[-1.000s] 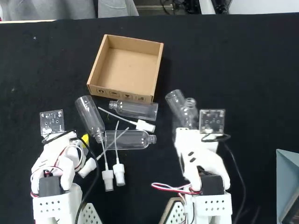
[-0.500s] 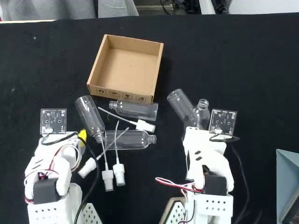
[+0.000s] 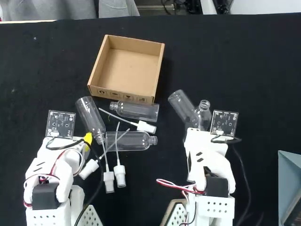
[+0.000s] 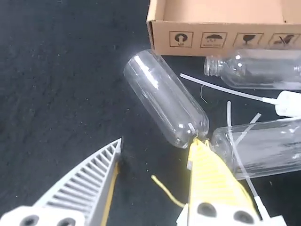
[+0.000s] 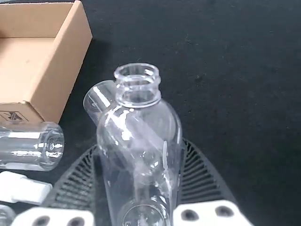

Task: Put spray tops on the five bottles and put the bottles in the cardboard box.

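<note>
The open cardboard box (image 3: 127, 68) stands at the back, its printed side (image 4: 221, 37) facing my arms. Three clear bottles lie in front of it: a slanted one (image 3: 91, 118) (image 4: 164, 101), one (image 3: 136, 110) by the box, and one (image 3: 130, 141) nearer. My left gripper (image 3: 83, 140) (image 4: 156, 143) is open, its yellow fingertip (image 4: 197, 146) above the slanted bottle's neck end. My right gripper (image 3: 200, 126) (image 5: 141, 162) is shut on an upright bottle (image 5: 138, 136) with a bare neck. Another bottle (image 3: 181, 106) lies just behind it. Several white spray tops (image 3: 114, 178) with tubes lie loose, one (image 3: 146, 126) between the bottles.
A grey-blue object (image 3: 289, 183) stands at the right edge of the black table. Dark cloth stretches bare to the right of the box and behind it. A loose spray top (image 3: 89, 168) lies close beside the left arm.
My left gripper has risen near the slanted bottle's neck. My right gripper moved its upright bottle a little to the right and has held still since.
</note>
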`<state>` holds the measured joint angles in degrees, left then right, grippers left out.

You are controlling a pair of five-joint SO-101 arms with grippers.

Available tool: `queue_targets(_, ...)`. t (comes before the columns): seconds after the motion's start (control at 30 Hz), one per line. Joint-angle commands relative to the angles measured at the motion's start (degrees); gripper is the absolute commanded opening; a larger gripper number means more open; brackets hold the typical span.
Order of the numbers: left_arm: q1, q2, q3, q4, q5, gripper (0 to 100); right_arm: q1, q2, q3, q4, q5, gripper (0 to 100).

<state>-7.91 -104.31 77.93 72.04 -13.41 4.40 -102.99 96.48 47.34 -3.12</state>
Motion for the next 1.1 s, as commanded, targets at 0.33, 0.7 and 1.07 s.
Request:
queue_targets(0.33,7.43,8.88,-10.95,2.20,-5.10,21,2.02,-5.58,-0.13,0.18,0.62,3.2)
queue_targets(0.7,7.87,31.56,-21.76,8.26,-13.80,21,2.02,-5.58,-0.13,0.18,0.62,3.2)
queue_targets(1.07,7.96,39.56,-23.43,9.49,-17.49,22,2.02,-5.58,-0.13,0.18,0.62,3.2)
